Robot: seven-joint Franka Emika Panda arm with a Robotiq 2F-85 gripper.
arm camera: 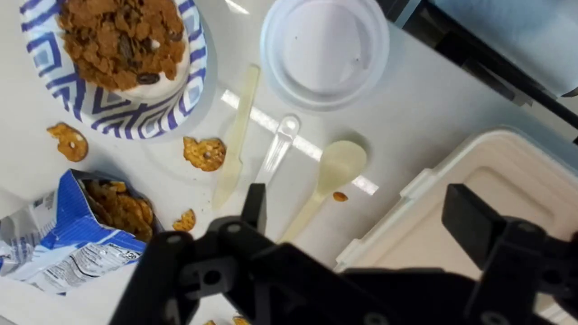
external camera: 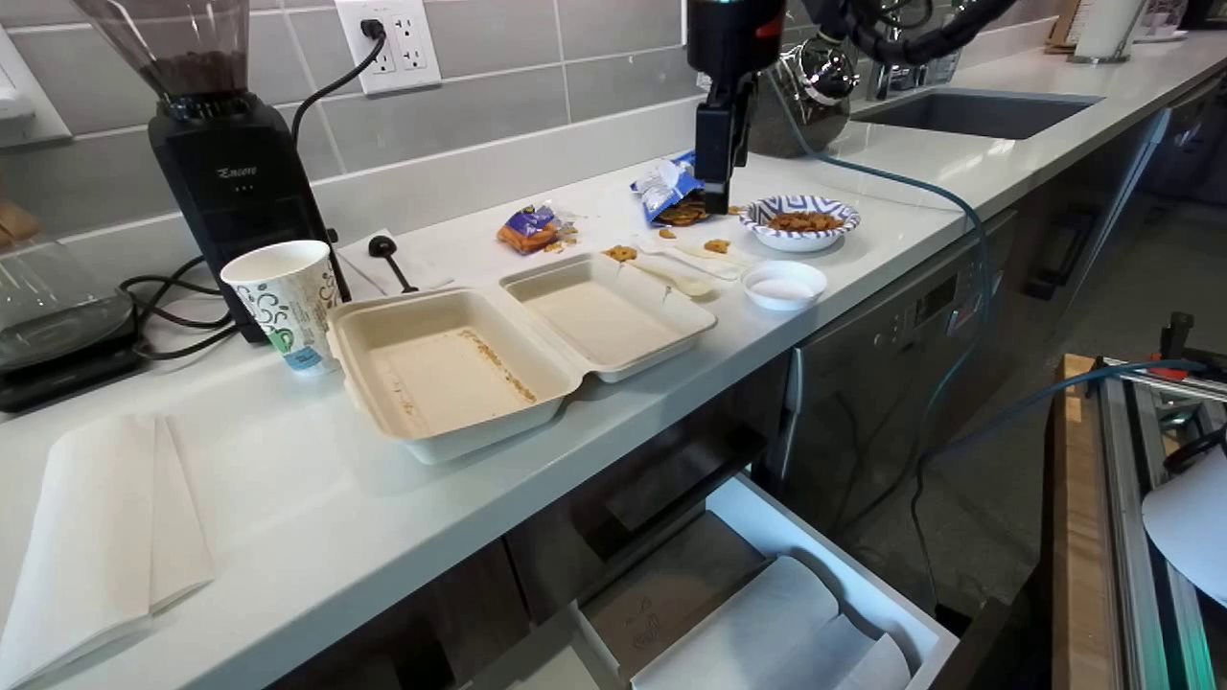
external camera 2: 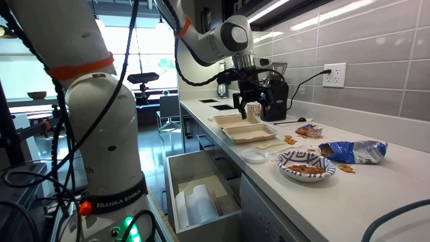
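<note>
My gripper (arm camera: 361, 212) stands open over the counter, its black fingers wide apart with nothing held between them. Below it in the wrist view lie a pale spoon (arm camera: 339, 164), a clear plastic utensil (arm camera: 275, 151) and a pale knife (arm camera: 234, 155). A small almond-like piece (arm camera: 340, 196) rests beside the spoon. Under the right finger is part of a beige clamshell container (arm camera: 406, 239), lying open with crumbs in an exterior view (external camera: 412, 369). A patterned bowl (arm camera: 47, 54) holds brown flakes over something white. Near it are a small white dish (arm camera: 325, 49) and a torn blue bag (arm camera: 90, 239) of pretzel crackers.
An open drawer (external camera: 757, 522) with paper rolls juts out below the counter. At the back stand a black coffee grinder (external camera: 240, 192) and a patterned paper cup (external camera: 292, 307). A smaller snack bag (external camera: 530, 228), a black scoop (external camera: 383, 247) and folded paper towels (external camera: 96, 537) lie on the counter.
</note>
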